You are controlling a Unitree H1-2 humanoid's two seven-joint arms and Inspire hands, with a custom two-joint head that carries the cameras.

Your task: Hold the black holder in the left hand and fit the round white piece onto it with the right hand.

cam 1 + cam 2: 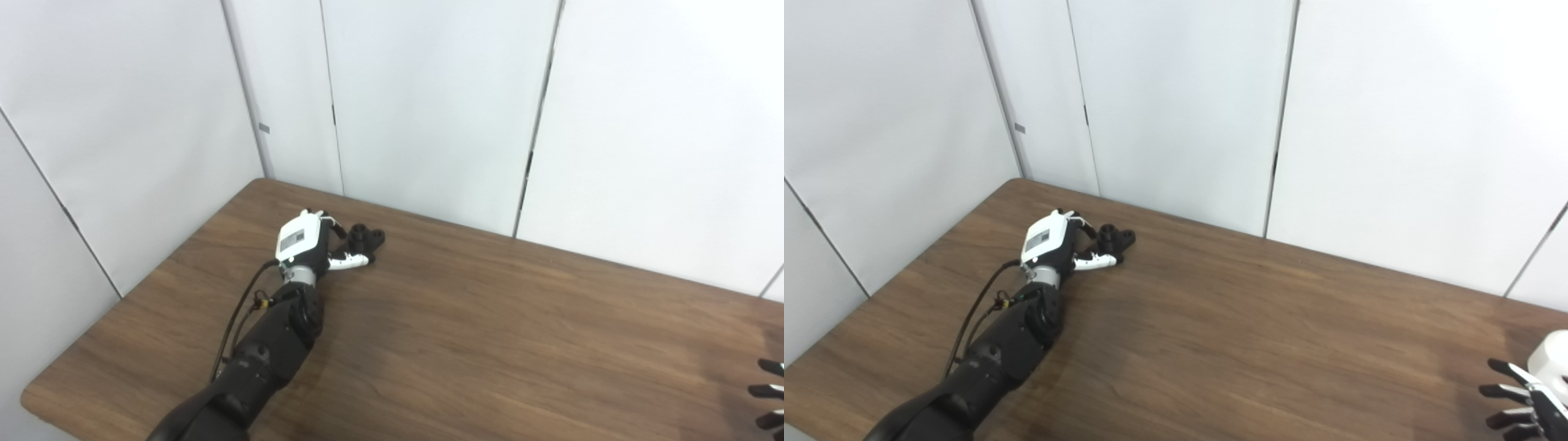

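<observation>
Two hands in play, neither has finished its part yet. Our left hand (306, 242) is stretched out to the far left corner of the table (490, 318), right at the black holder (366, 237), which sits on the wood near the back edge. Fingers (338, 228) curl toward the holder from the far left side and the thumb (352, 261) lies just beside it, apparently touching, but the holder looks like it is resting on the table, not lifted. We can't tell from these views whether the grip is actually closed on it, so we call the left hand's state undetermined. Our right hand (1528, 398) is well apart, at the bottom right corner of the frame, mostly cut off; its dark fingertips (1497, 366) are spread and hold nothing. A rounded white shape (1552, 358) shows just behind it in the right eye view only. That could be the round white piece, but it could also be part of the hand's own shell; we can't confirm which. Our read on progress: early stage. Reach to the holder is done, secure grasp and lift are pending. Still left: pick the white piece with the right hand, bring both together, fit it on.
</observation>
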